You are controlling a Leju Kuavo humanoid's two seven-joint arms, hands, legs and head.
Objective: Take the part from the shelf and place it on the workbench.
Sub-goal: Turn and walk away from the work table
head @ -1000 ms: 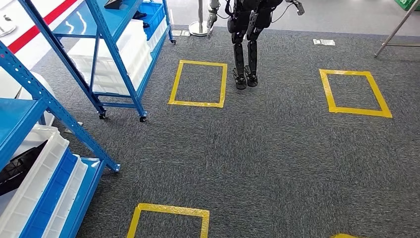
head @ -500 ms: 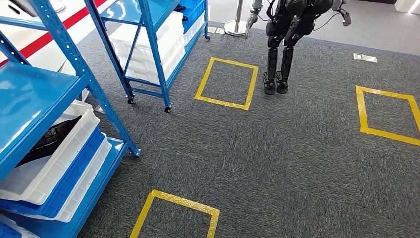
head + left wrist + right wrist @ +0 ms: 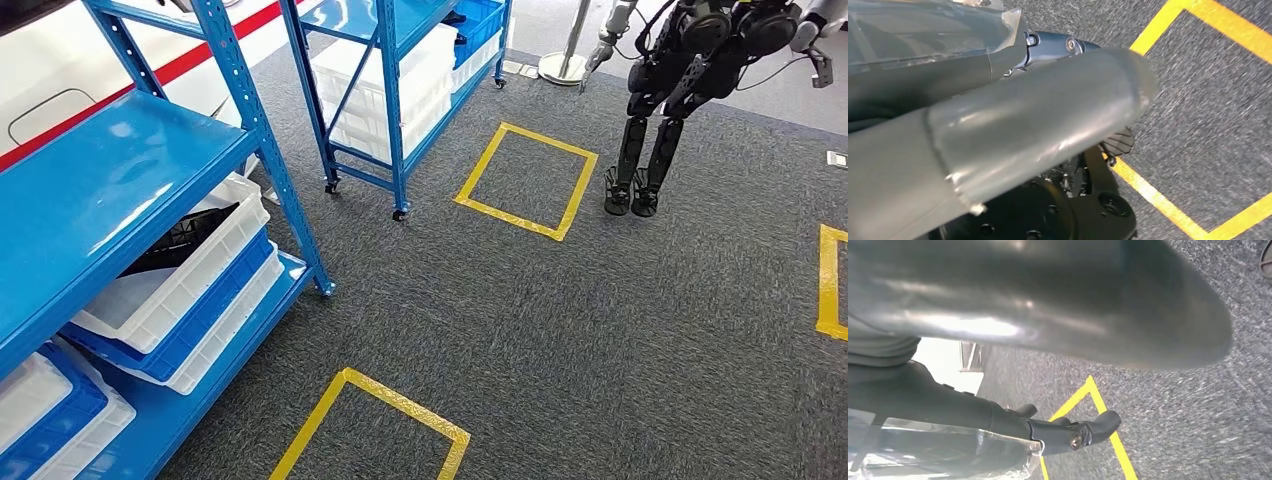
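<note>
Head view: shelf (image 3: pixel 150 190) is faced, part (image 3: pixel 180 243) left in white bin for pickup; left hand (image 3: pixel 1048 130) and right hand (image 3: pixel 1058 432) hang, both open and empty.

No legible text, labels, brand marks or numbers found on any surface inspected. The blue shelf (image 3: pixel 120 190), the white bins (image 3: pixel 190 270) and the grey carpet (image 3: pixel 600 330) carry no readable markings. The yellow tape squares (image 3: pixel 527 180) on the carpet are plain outlines with no lettering.

left: blue shelf (image 3: pixel 150 190) | ahead: another robot (image 3: pixel 690 90) | between: seemingly open carpet (image 3: pixel 600 330)
</note>
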